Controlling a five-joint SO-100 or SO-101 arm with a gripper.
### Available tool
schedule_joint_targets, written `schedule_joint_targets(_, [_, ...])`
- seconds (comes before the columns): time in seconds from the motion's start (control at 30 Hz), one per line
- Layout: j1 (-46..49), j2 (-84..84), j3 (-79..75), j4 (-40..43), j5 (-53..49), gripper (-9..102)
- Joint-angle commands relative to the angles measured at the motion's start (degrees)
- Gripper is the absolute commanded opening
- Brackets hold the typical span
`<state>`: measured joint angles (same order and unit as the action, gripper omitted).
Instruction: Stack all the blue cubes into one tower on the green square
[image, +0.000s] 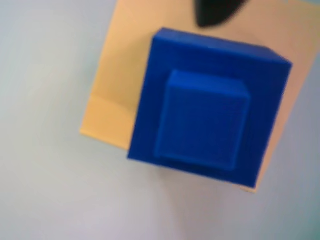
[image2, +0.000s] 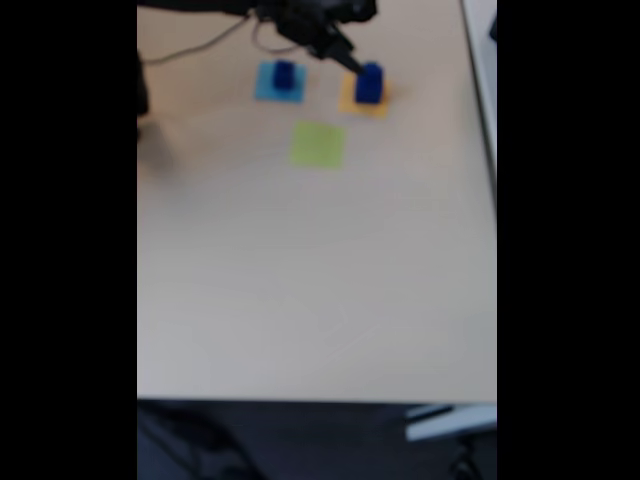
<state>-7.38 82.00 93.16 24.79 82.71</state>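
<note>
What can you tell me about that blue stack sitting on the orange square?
The stack is two dark-blue cubes, a smaller one resting on the top face of a larger one. Both look solid and matte, plastic-like, with sharp edges. The larger cube stands on the flat orange square, covering much of it. In the fixed view the stack is at the table's far end, right of the light-blue square and beyond the green square. The dark gripper hovers close by; whether it touches is unclear.
</note>
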Motion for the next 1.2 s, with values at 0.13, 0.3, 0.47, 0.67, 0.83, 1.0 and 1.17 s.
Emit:
schedule_joint_targets(0.13, [-2.2, -4.0, -14.3, 3.4, 3.6, 30])
schedule_joint_targets(0.3, [-4.0, -8.1, -23.1, 8.5, 7.6, 31])
schedule_joint_targets(0.47, [-5.5, -10.5, -24.5, 9.5, 12.0, 31])
schedule_joint_targets(0.67, [-5.3, -13.7, -25.0, 9.4, 12.0, 32])
schedule_joint_targets(0.83, [-4.5, -15.0, -24.7, 9.4, 11.9, 33])
schedule_joint_targets(1.0, [-3.3, -15.6, -24.6, 9.7, 11.2, 33])
schedule_joint_targets(1.17, [-2.6, -17.1, -25.3, 9.4, 11.1, 32])
